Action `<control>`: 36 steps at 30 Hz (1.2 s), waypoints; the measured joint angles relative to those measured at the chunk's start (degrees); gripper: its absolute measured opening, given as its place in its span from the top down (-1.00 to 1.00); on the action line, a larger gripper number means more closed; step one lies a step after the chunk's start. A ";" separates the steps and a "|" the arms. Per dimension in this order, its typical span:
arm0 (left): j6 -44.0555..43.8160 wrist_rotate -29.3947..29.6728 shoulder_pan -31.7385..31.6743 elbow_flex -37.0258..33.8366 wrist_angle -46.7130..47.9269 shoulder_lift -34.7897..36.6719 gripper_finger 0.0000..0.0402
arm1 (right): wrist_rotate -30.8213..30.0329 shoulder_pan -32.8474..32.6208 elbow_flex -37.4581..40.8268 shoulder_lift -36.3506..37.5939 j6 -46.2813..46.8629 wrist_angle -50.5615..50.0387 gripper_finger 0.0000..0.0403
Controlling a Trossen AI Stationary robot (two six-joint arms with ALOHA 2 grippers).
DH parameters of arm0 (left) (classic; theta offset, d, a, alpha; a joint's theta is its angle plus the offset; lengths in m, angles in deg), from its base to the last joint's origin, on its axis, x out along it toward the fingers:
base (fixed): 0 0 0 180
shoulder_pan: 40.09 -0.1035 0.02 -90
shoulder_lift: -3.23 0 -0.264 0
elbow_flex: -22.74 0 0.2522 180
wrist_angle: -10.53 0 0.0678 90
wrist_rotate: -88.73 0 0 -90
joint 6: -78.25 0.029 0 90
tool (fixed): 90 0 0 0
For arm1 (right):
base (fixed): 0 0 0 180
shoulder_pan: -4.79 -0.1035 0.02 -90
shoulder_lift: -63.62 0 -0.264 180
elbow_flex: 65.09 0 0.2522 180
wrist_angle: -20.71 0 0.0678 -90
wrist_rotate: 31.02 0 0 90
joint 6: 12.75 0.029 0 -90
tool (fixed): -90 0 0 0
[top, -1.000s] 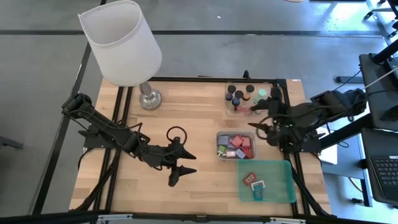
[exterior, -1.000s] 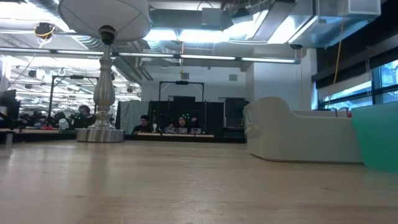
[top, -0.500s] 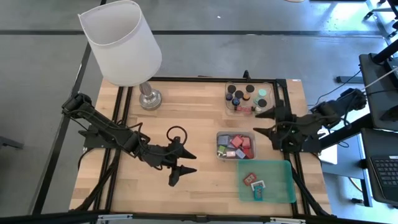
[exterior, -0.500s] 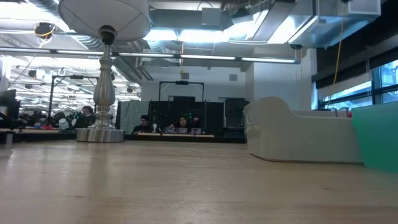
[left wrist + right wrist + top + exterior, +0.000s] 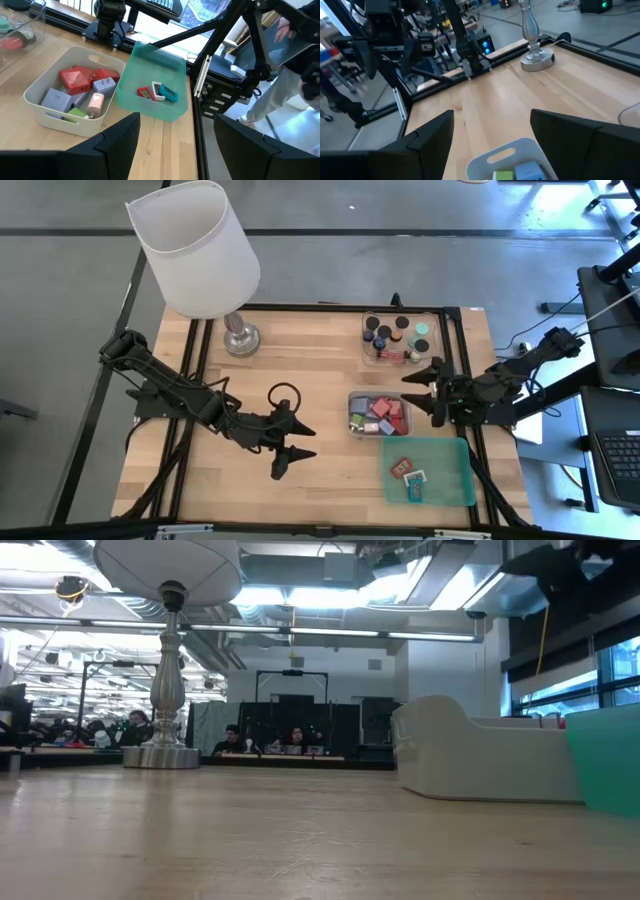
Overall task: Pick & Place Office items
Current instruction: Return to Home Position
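Your right pincer (image 5: 420, 391) hangs at the right edge of the counter (image 5: 300, 360), right of centre in the high view, with its fingers spread wide apart and nothing between them. Just to its left sits the white tray (image 5: 380, 436), holding the blocks (image 5: 378, 413) in red, lavender, pink and green, all jumbled together. Above it in the frame, near the counter's upper right corner, the clear tray (image 5: 366, 340) carries the cylinders (image 5: 385, 335), coloured with black caps, plus one mint one. Below the pincer, at lower right, the green tray (image 5: 450, 470) has three small flat pieces (image 5: 408, 475) lying close together in red, white and teal. Your left pincer (image 5: 297, 452) waits over bare wood at lower centre, fingers also apart and empty. The lamp (image 5: 195, 245) stands at the upper left corner.
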 joint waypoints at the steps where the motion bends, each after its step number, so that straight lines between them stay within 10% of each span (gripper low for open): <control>1: 0.00 0.00 0.00 0.00 0.01 0.00 -0.25 | -0.02 0.00 1.33 0.48 0.02 1.61 -0.31; 36: 7.44 4.55 0.20 -0.09 -3.59 7.38 -0.25 | 0.17 0.00 25.97 1.45 15.05 25.46 -0.31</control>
